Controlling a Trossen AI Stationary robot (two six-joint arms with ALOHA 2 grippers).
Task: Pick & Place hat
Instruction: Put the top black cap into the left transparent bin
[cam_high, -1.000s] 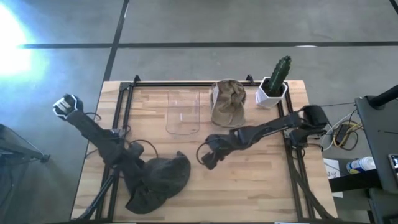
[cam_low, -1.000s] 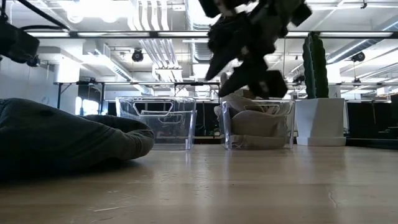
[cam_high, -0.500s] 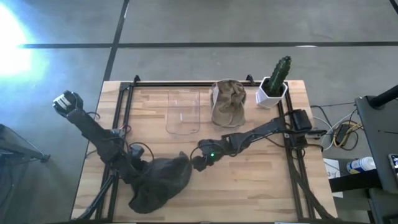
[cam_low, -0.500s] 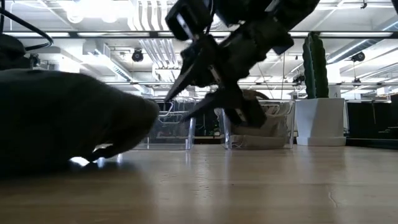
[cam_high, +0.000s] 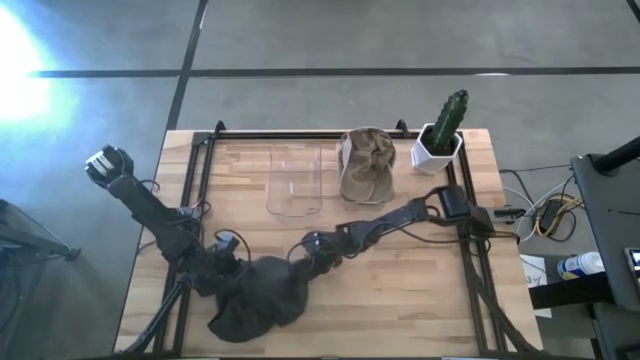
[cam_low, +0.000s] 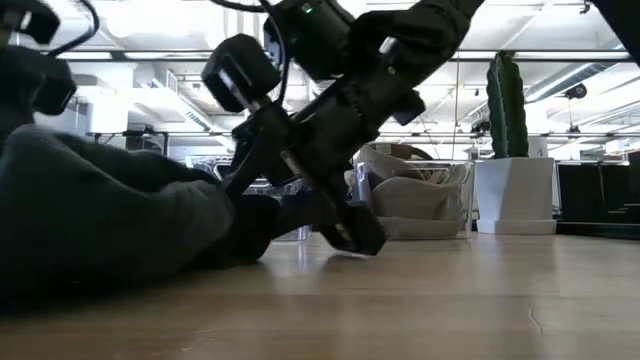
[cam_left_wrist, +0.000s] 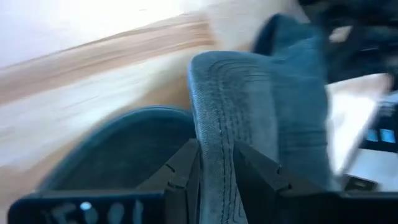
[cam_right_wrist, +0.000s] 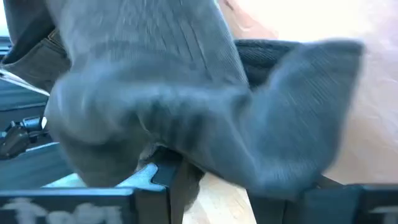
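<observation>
A dark grey hat (cam_high: 255, 300) lies crumpled on the near left of the table, resting on its underside. My left gripper (cam_high: 236, 272) is at its left edge, part open around the brim (cam_left_wrist: 214, 143). My right gripper (cam_high: 298, 262) reaches across from the right to the hat's right edge. In the low view its fingers (cam_low: 240, 185) stand part shut against the cloth (cam_low: 100, 220). The right wrist view shows the hat (cam_right_wrist: 155, 81) bulging over that gripper. A clear empty bin (cam_high: 293, 182) and a bin holding a tan hat (cam_high: 367, 165) stand at the far side. My left gripper has the stitched brim edge (cam_left_wrist: 216, 168) between its two fingers, which lie across the edge. The brim stands up between them and the rest of the hat lies on the table. My right gripper is part shut at the hat's right edge. A fold of cloth (cam_right_wrist: 186, 149) lies over one finger (cam_right_wrist: 171, 180), and the other finger is hidden by the cloth.
A potted cactus (cam_high: 441, 130) stands at the far right corner. Black rails (cam_high: 200, 180) run along the left, right and far edges of the table. Bare wood (cam_high: 400, 290) lies to the right of the hat.
My right gripper has swept from mid-table toward the left and near edges, down to the hat's right edge, still part shut. My left gripper has pulled the brim slightly toward the right. The hat rose and bunched up, then settled lower against the right gripper.
</observation>
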